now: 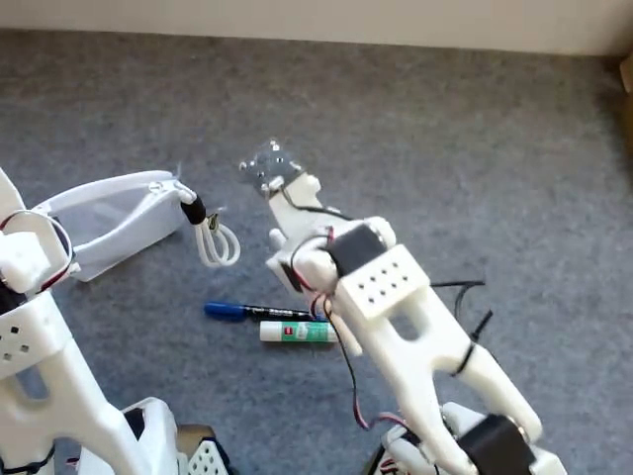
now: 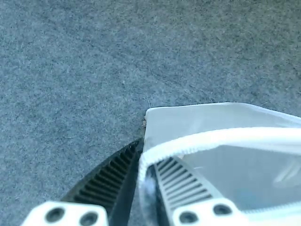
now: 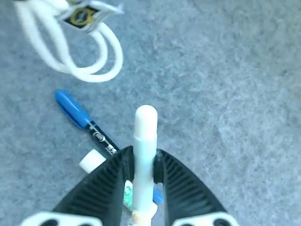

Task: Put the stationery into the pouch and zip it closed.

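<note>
The white pouch [image 1: 119, 218] lay at the left of the high view, its cord loops [image 1: 218, 242] trailing toward the centre, and the left hand [image 2: 146, 155] was clamped on its rim. Just below centre, a blue pen [image 1: 242, 311] and a glue stick [image 1: 297, 332] lay side by side on the grey surface [image 1: 475, 148]. Close by them, the right hand [image 3: 143, 157] gripped a white pen [image 3: 145, 136].

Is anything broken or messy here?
Nothing looks broken or spilled. The blue pen and glue stick just lie on the grey surface, outside the open pouch.
</note>
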Controlling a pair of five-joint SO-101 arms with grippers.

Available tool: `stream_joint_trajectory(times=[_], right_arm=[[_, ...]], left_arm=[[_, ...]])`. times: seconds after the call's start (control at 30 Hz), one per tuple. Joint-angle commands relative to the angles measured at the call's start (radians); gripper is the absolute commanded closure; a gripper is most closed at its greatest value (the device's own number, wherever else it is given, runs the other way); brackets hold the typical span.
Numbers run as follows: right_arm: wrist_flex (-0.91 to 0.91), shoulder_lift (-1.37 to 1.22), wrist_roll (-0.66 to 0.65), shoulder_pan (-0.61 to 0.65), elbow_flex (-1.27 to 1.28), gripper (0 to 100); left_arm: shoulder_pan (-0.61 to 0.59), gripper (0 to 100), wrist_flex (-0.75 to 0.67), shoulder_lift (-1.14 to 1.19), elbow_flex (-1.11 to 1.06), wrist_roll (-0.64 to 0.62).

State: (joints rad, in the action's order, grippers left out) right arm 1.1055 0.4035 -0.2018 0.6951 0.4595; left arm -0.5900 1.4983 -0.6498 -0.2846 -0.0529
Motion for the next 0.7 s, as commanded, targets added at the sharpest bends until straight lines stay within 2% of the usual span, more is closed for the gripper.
stream_joint_trajectory(times=[0.0,0.23,0.43,0.67], right_arm=[[-0.005,0.124,0.005,0.058,0.019,99.4],[-0.025,0.248,0.005,0.093,0.030,99.4],[-0.225,0.315,0.005,0.101,0.031,99.4],[-0.443,0.380,0.005,0.242,0.028,99.3]], left_arm=[[-0.007,99,-0.014,0.001,-0.018,-0.012],[0.012,99,-0.015,0.001,-0.018,-0.012],[0.035,99,-0.014,0.001,-0.019,-0.012],[0.035,99,-0.014,0.001,-0.019,-0.012]])
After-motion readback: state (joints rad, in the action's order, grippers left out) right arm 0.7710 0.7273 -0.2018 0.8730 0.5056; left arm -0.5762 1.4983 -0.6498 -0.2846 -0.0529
